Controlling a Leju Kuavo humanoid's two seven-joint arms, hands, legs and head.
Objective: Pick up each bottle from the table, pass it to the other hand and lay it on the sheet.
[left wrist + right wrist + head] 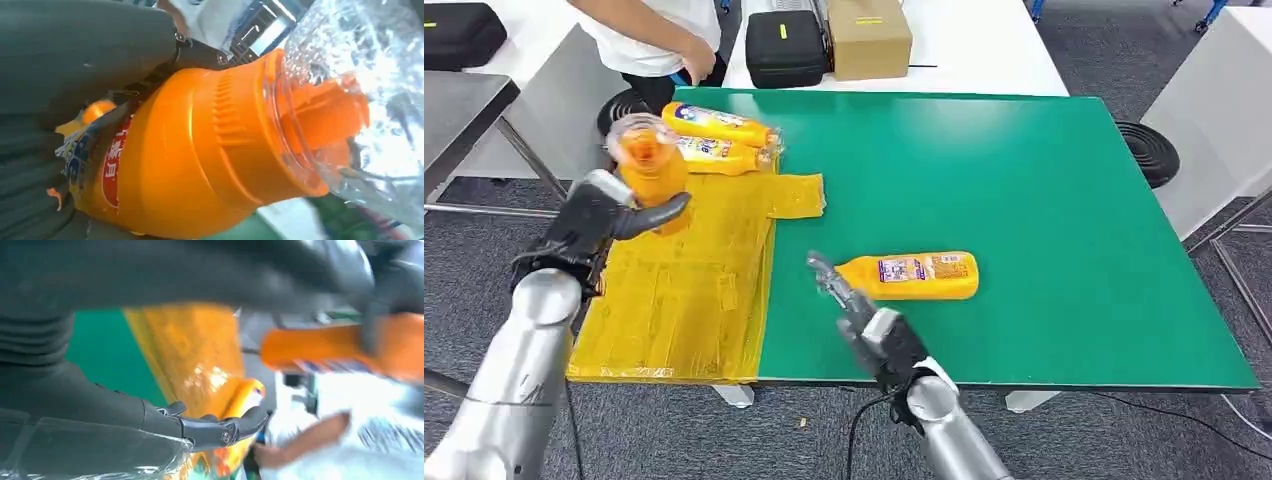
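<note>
Gripping one orange plastic bottle with a clear cap (650, 160), the left hand (596, 222) holds it raised above the crinkled yellow plastic sheet (686, 290) spread on the green table (1044, 200). Beyond that hand, two more orange bottles (719, 140) lie side by side at the sheet's far edge. The right hand (864, 320) holds nothing, its fingers spread, just beside a fourth orange bottle (911, 275) lying flat on the green surface. Farther off stand a black case (784, 47), a cardboard box (869, 37) and a person in white (659, 40).
</note>
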